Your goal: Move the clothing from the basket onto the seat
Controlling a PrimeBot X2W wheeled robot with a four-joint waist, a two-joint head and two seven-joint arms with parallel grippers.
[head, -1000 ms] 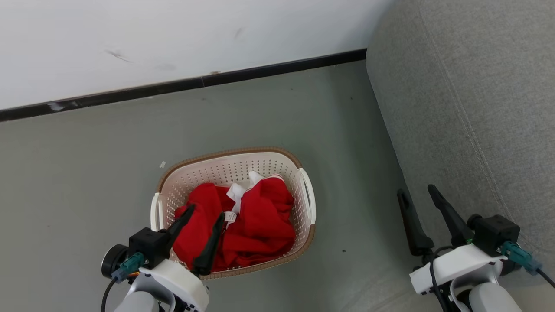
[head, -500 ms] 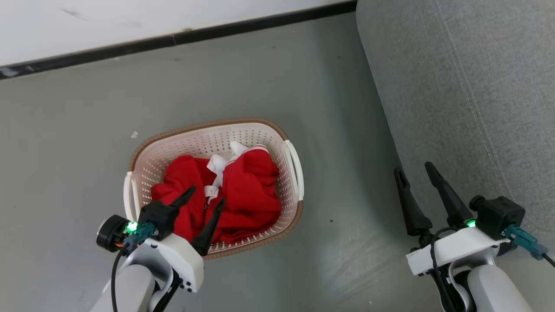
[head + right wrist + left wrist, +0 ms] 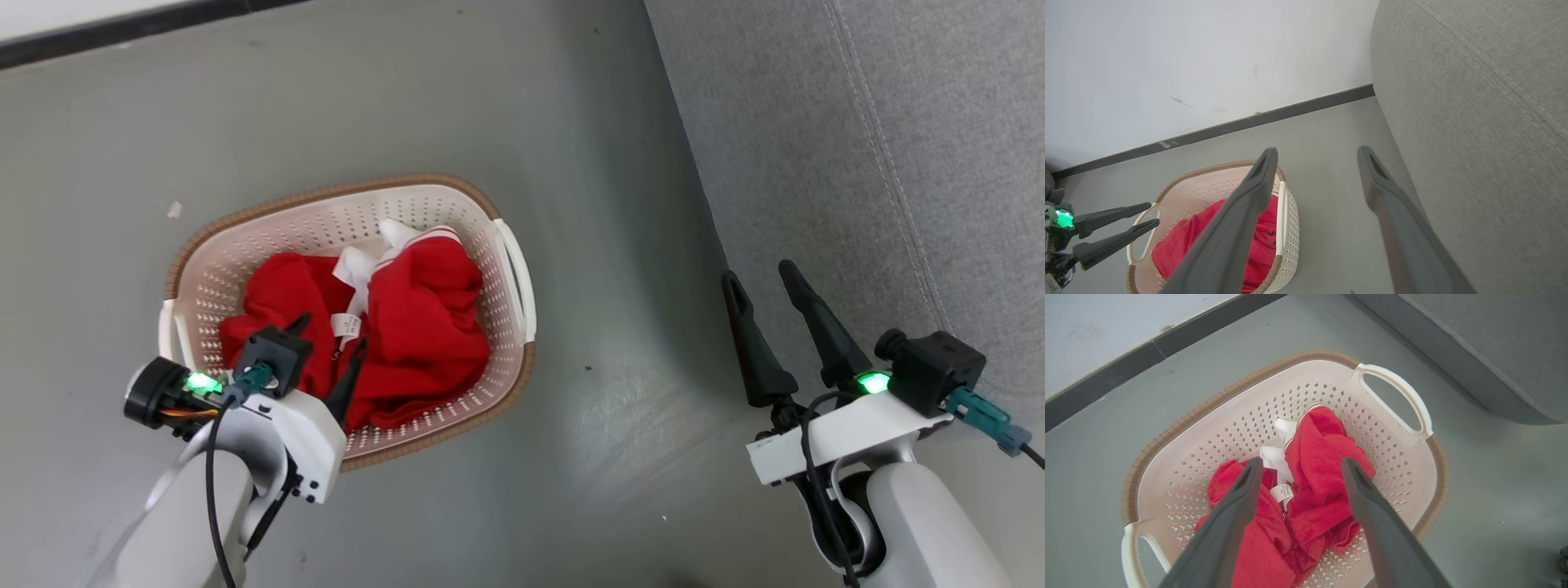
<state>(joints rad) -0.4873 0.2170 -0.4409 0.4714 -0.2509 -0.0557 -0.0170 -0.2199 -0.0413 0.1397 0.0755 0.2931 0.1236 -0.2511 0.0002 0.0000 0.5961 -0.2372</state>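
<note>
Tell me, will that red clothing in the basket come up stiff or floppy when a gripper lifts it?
Probably floppy: the clothing lies crumpled in soft folds in the basket. It would likely droop from the left gripper, open above it. The folds overlap, so one piece may drag another along.

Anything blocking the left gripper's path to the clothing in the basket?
Nothing visible does. The left gripper hangs open over the clothing, which lies uncovered in the basket, whose rim sits wide of both fingertips.
</note>
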